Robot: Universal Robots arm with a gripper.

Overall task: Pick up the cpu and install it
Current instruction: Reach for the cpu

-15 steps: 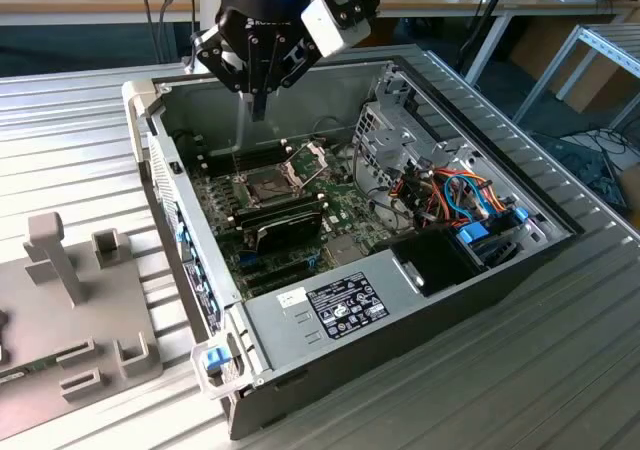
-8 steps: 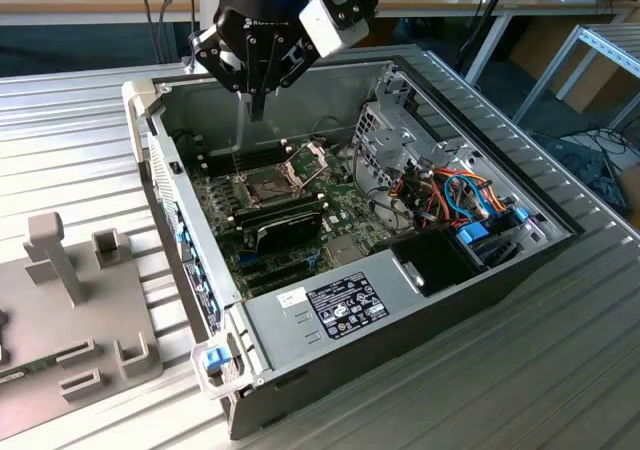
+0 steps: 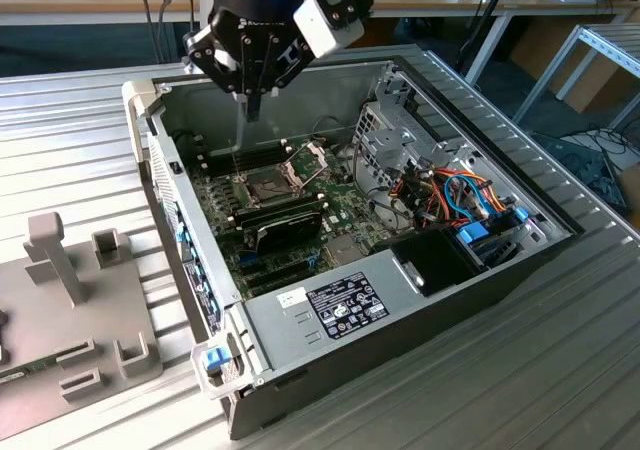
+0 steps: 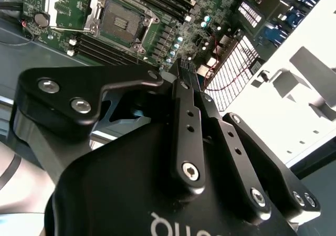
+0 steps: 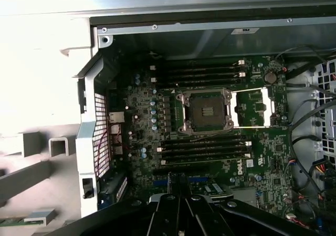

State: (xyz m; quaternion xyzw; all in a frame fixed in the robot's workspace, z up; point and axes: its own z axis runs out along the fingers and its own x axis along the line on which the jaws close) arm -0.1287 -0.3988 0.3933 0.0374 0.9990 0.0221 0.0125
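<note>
My gripper (image 3: 250, 105) hangs above the back left corner of the open computer case (image 3: 140, 105), fingers shut with nothing seen between them. It also appears in both wrist views (image 4: 185, 68) (image 5: 178, 179). On the green motherboard (image 3: 340, 215) below lies the cpu socket (image 3: 262, 184) (image 4: 119, 22) (image 5: 203, 111), a dark bare square with a small gold patch in its middle. The hinged metal frame (image 3: 310, 158) (image 5: 252, 107) is swung back beside it. The cpu is out of view.
Black memory sticks (image 5: 205, 73) flank the socket on two sides. A black card (image 3: 285, 225) sits in front of the socket, then a power supply (image 3: 330, 305). A drive cage and cables (image 3: 460, 200) fill the case's right. A grey fixture plate (image 3: 70, 310) with posts lies at the exterior view's left.
</note>
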